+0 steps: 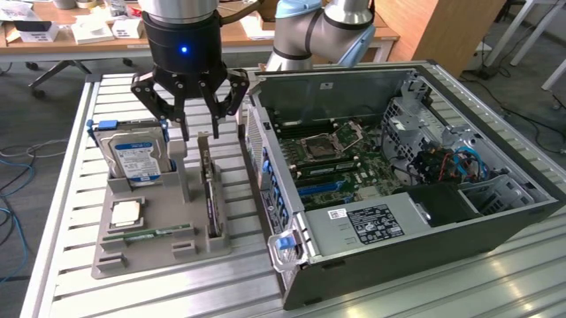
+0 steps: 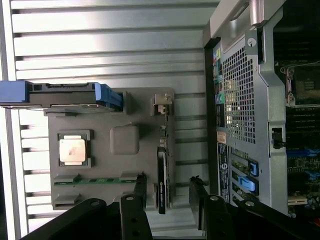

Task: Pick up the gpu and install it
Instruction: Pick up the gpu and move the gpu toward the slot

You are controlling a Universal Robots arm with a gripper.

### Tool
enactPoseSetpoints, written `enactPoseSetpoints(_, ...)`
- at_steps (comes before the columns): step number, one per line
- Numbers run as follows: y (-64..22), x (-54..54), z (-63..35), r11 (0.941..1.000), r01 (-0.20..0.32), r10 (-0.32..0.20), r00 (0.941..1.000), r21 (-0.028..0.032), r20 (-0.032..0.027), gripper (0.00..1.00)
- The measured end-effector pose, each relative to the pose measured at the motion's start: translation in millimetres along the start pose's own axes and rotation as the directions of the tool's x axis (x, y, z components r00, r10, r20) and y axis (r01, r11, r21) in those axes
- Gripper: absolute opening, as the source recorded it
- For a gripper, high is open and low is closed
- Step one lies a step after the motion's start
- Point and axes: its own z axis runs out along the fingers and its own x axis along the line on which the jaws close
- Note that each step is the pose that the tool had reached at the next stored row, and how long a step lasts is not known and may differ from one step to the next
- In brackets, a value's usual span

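Grey plastic tray (image 1: pixel 150 255) sits on the slatted metal tabletop (image 1: pixel 71 199), close beside the open computer case (image 1: pixel 442 225). In the exterior view the gpu (image 1: pixel 211 192) stands on its long edge in a slot along the tray's edge nearest the case. A hard drive (image 1: pixel 132 156) stands upright at the tray's far corner on the exterior view's left. A processor chip (image 1: pixel 126 212) and a green memory stick (image 1: pixel 146 233) sit towards the near edge. The gripper (image 1: pixel 196 119) hangs over the middle of the gpu with its fingers spread and nothing between them. It looks close above the card but not touching. I judge the work barely begun: the card is neither lifted nor fitted. This view also gives the height of the gripper over the card and shows the motherboard (image 1: pixel 340 159) inside the case.

Looking down from the wrist, the gpu (image 2: pixel 162 170) runs as a thin dark strip along the tray (image 2: pixel 135 105). It falls in the gap of the spread gripper (image 2: pixel 169 200), nearer one finger than the other. That side-to-side line-up is hard to read from outside. Beside it is the perforated back panel of the case (image 2: pixel 240 90).
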Motion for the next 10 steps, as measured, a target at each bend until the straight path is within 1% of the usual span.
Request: enactPoseSetpoints(10, -0.1, 0.0, 1.8, 1.0, 0.0, 0.0, 1.0, -0.0002, 0.0002, 0.47)
